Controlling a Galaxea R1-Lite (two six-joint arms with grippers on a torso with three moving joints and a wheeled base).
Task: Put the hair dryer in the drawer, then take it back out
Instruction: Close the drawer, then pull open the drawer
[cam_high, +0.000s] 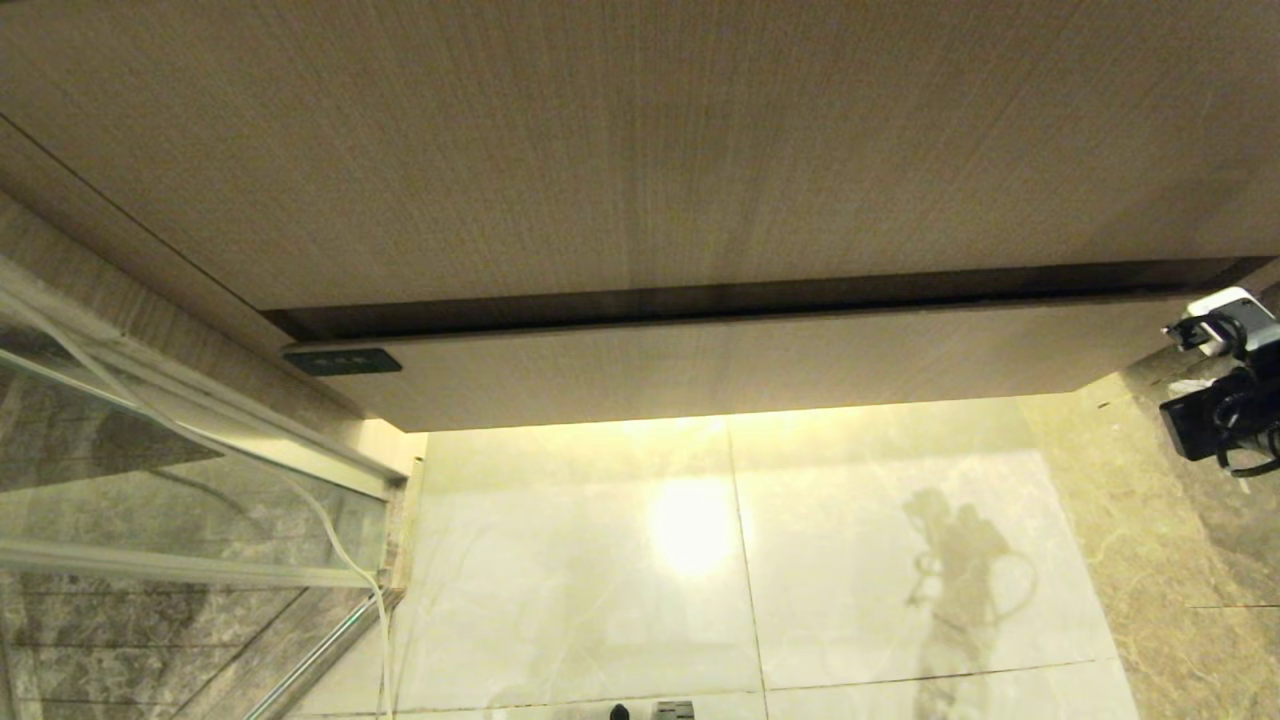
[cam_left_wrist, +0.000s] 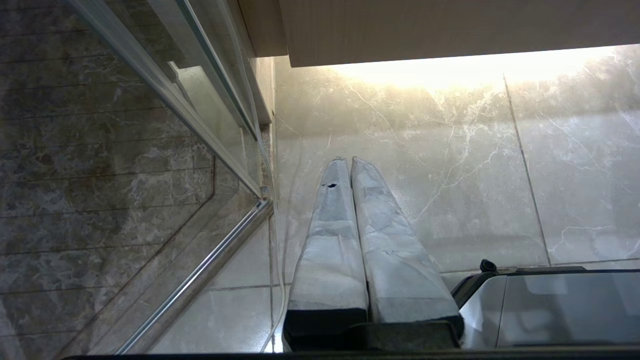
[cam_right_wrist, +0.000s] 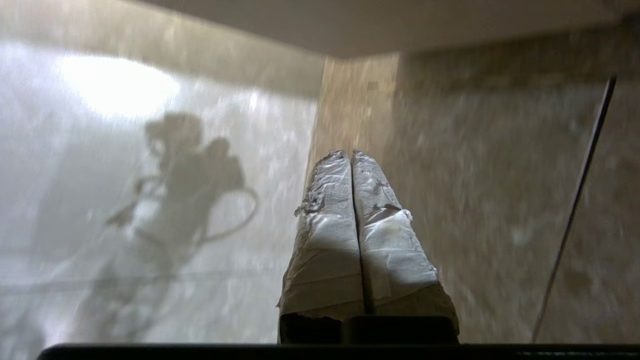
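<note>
While the drawer (cam_high: 740, 365) sat closed, nothing was done yet (no hair dryer visible). Right gripper (cam_right_wrist: 351, 154), fingers pressed together and empty, hung below the drawer's right end; left gripper (cam_left_wrist: 349, 160) likewise.

Pale marble tile floor (cam_high: 850, 560), glossy, dark grout lines, bright lamp glare near the vanity. Darker brown marble strip (cam_high: 1180, 560) along its right side. Glass shower partition (cam_high: 180, 480) in a metal track stands on its left edge.
</note>
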